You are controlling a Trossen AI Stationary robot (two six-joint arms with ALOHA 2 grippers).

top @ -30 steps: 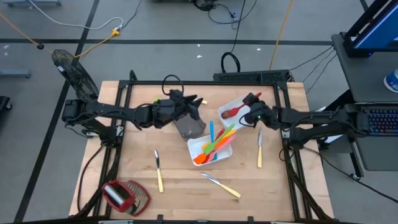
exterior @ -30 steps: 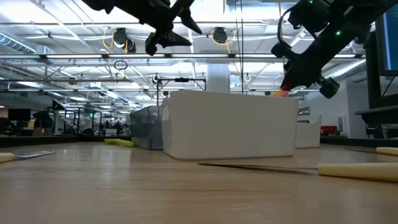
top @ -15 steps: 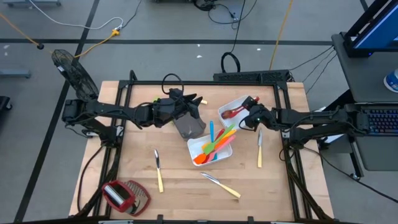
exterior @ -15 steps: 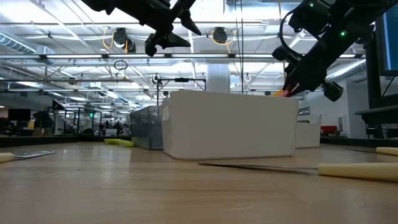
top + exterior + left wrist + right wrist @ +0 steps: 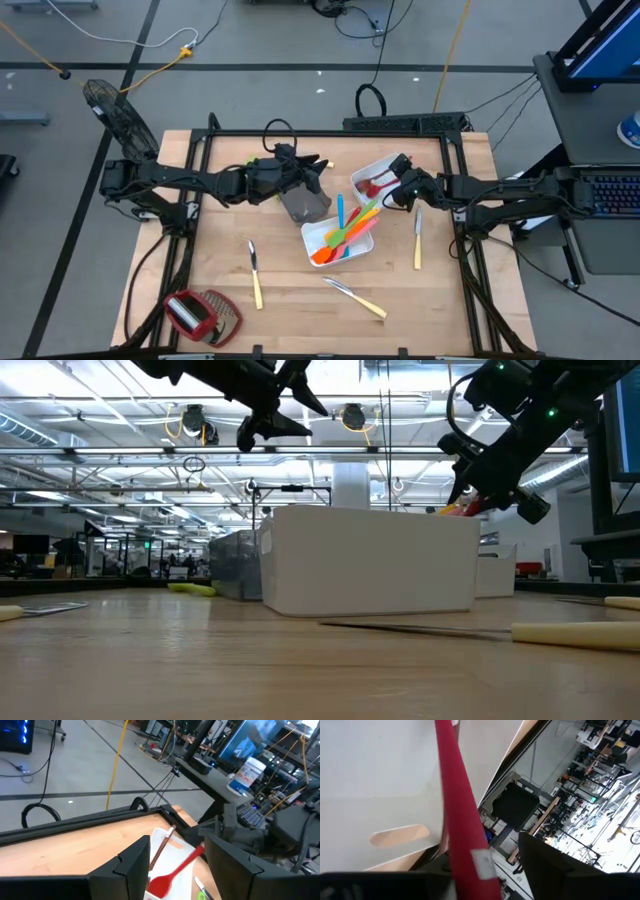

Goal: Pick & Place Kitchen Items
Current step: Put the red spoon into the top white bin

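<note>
A red spatula (image 5: 370,183) lies in the far white tray (image 5: 384,164), its head (image 5: 161,884) on the tray floor beside a wooden spoon (image 5: 162,846). Its handle (image 5: 462,815) runs up between the fingers of my right gripper (image 5: 400,181), which stands open over that tray's right end. My left gripper (image 5: 314,165) hangs open with nothing in it above the grey tray (image 5: 305,206). The near white tray (image 5: 318,240) holds orange, green, blue, pink and yellow utensils (image 5: 350,225). My right gripper has the red spatula's handle (image 5: 470,850) between its open fingers, near the handle's free end. The fingers come slanting down from the table's right side. I cannot tell whether a finger touches the handle.
Pale-handled cutlery lies loose on the table: one piece at the left (image 5: 255,275), one near the front (image 5: 356,298), one at the right (image 5: 418,238). A red-and-mesh tool (image 5: 200,312) sits at the near left corner. A black frame (image 5: 300,134) borders the table.
My right gripper has opened around the red spatula's handle and rolled its wrist a little, staying over the far white tray. The spatula stays in that tray.
</note>
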